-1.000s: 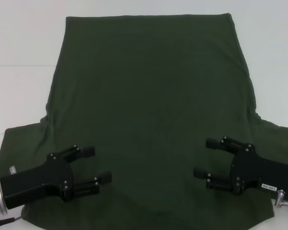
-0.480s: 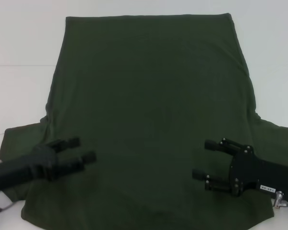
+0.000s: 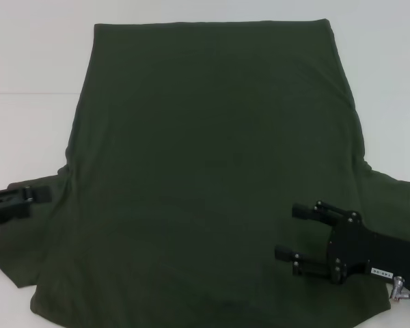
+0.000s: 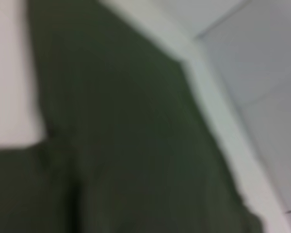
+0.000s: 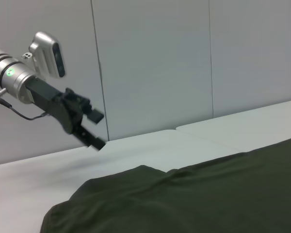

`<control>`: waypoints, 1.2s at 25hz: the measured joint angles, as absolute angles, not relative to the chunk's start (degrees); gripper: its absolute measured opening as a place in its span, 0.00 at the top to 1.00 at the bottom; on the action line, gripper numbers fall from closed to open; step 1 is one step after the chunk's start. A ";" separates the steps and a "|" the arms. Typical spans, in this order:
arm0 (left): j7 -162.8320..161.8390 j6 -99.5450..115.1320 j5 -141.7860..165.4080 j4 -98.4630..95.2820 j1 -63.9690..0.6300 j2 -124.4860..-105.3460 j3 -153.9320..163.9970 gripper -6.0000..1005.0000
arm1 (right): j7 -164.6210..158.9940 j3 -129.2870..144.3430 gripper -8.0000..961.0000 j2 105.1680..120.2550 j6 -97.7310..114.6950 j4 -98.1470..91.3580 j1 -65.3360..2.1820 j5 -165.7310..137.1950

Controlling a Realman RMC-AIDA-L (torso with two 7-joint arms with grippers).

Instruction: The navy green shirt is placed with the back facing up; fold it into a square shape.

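Your navy green shirt (image 3: 212,171) lies spread flat on the white counter (image 3: 34,61), plain side up, unfolded; its straight hem edge is the far edge from the robot, its two short sleeves fan out at the near corners; the fabric looks smooth, with only faint creases where the sleeves meet the body.

Your right gripper (image 3: 288,232) hangs over the shirt's near right portion, just inside the right sleeve, its fingers spread apart with nothing between them and pointing toward the shirt's middle; from the head view you cannot tell whether it touches the cloth.

Your left gripper (image 3: 35,195) sits at the shirt's left sleeve, right at the sleeve's outer edge, pointing inward toward the shirt's body; the right wrist view shows it (image 5: 93,130) raised above the counter beyond the sleeve's edge, fingers apart, holding nothing.

The left wrist view shows the shirt (image 4: 126,160) close up, with the counter (image 4: 14,87) on both sides of it and a pale panelled wall beyond; the right wrist view shows the shirt's sleeve (image 5: 184,199) lying rumpled on the counter (image 5: 48,170), with a pale panelled wall (image 5: 155,58) behind.
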State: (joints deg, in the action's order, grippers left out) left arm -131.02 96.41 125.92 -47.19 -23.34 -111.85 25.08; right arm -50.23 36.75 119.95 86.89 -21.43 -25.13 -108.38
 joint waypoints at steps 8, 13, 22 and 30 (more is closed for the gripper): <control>-147.50 96.21 138.88 -49.61 -25.63 -109.48 24.30 0.08 | -50.42 36.77 0.10 120.04 87.03 -21.40 -24.98 -108.37; -151.06 93.56 142.93 -49.44 -25.63 -109.46 24.21 0.08 | -50.44 36.88 0.10 120.05 87.17 -21.36 -25.03 -108.37; -151.46 90.35 143.91 -46.58 -25.46 -109.53 24.21 0.08 | -50.54 36.92 0.10 120.05 87.70 -20.91 -24.99 -108.36; -149.96 87.31 143.99 -45.18 -25.13 -110.01 24.66 0.08 | -50.48 36.91 0.10 119.96 87.72 -20.72 -24.96 -108.36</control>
State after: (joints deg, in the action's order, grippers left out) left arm -149.96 87.31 143.99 -45.18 -25.13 -110.01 24.66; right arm -50.48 36.92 119.96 87.72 -20.72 -24.96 -108.36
